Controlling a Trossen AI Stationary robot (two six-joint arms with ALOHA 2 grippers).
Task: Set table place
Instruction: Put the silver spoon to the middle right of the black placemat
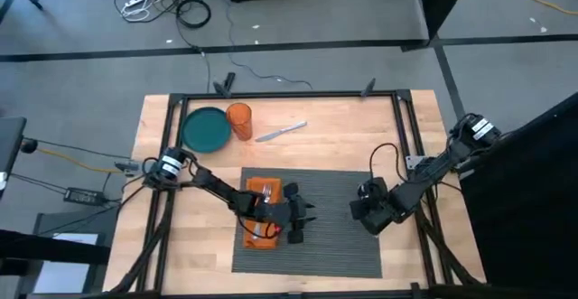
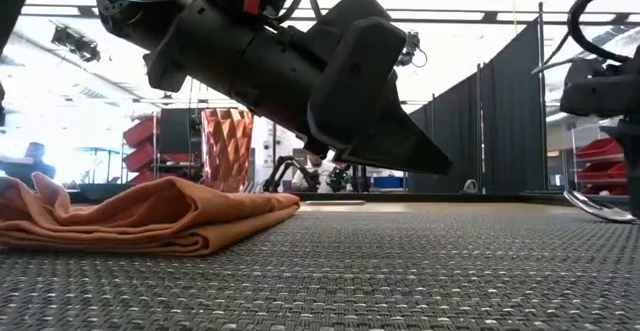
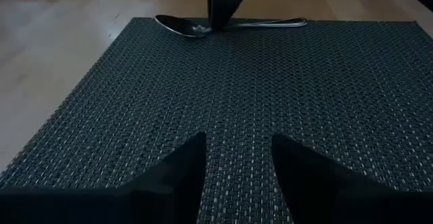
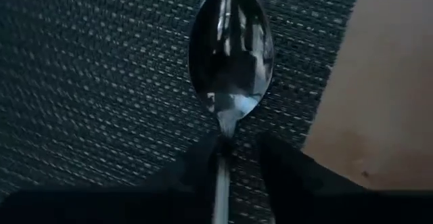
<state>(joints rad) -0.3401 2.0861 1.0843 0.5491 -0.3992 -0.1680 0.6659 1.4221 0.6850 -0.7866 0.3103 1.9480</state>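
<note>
Placemat [image 1: 316,218] lies flat at the table's [image 1: 343,132] near edge, roughly centred, dark grey ribbed weave. On its left part sits an orange napkin [image 1: 262,210], folded, partly under the left arm. Left gripper [image 1: 298,219] hangs low over the mat just right of the napkin, tilted down; fingers [image 3: 177,176] parted w/ bare weave showing between them, nothing held. In the low view the napkin [image 2: 150,221] lies left and the left gripper's dark body fills the middle above the mat.

Right gripper [image 1: 368,210] is down at the mat's right edge, fingers [image 4: 203,163] slightly parted at a spoon's [image 4: 231,45] neck, bowl out front over the weave, wood of the table beside it. From the left wrist cam the spoon [image 3: 230,25] lies along the mat's right edge, touching it, w/ the right gripper's tip standing on it.

Farther back, on bare wood beyond the mat: a knife [image 1: 282,132] near centre, an orange cup [image 1: 239,120] to its left, and a teal plate [image 1: 207,129] just beside the cup toward the far-left corner.
</note>
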